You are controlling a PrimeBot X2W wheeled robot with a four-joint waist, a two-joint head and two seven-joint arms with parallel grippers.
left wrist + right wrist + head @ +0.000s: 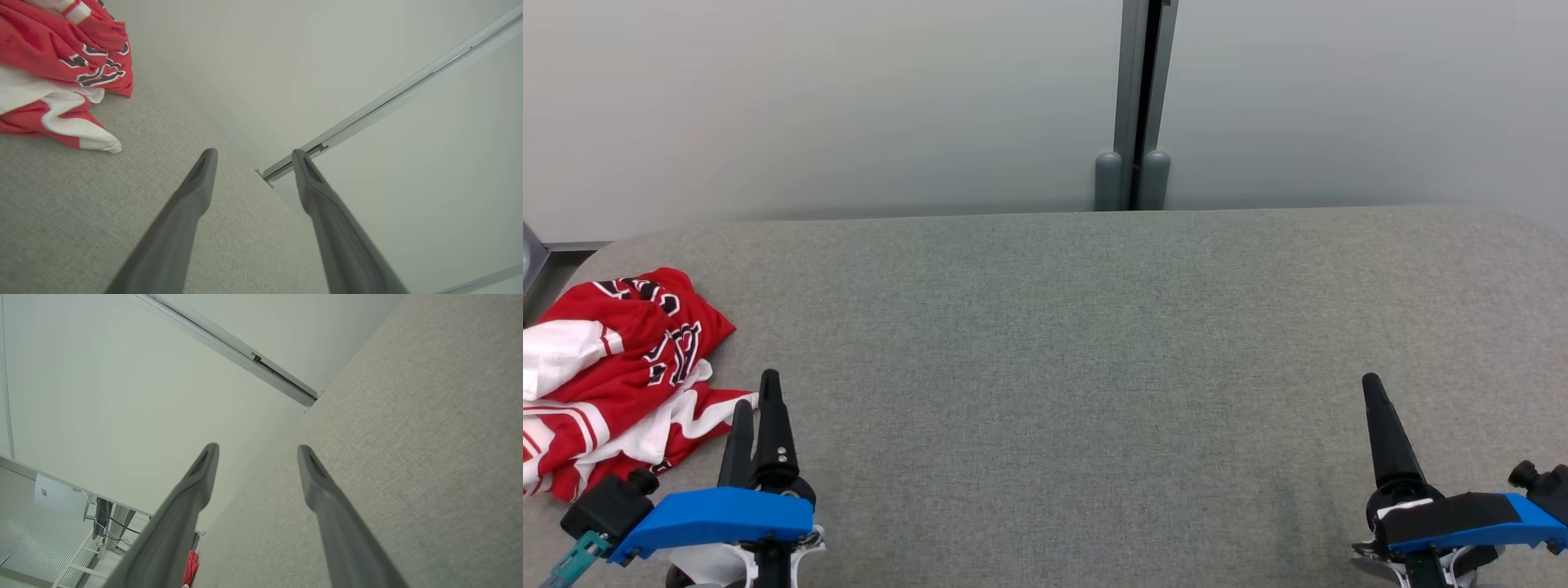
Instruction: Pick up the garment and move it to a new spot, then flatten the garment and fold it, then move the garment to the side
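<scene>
A crumpled red and white garment (613, 371) with black lettering lies on the grey table (1094, 343) at its left edge. In the left wrist view the garment (61, 73) sits at the upper left, apart from the fingers. My left gripper (756, 392) hovers just right of the garment's near corner, open, nothing between its fingers (196, 192). My right gripper (1372, 388) stands far off at the table's lower right, open and empty; its wrist view shows a red scrap of the garment (190, 567) far away.
A pale partition wall (849, 98) with a grey vertical post (1141, 98) rises behind the table's far edge. The table's left corner is rounded, with a grey frame (535, 261) beyond it. Shelving and cables (102, 526) show in the right wrist view.
</scene>
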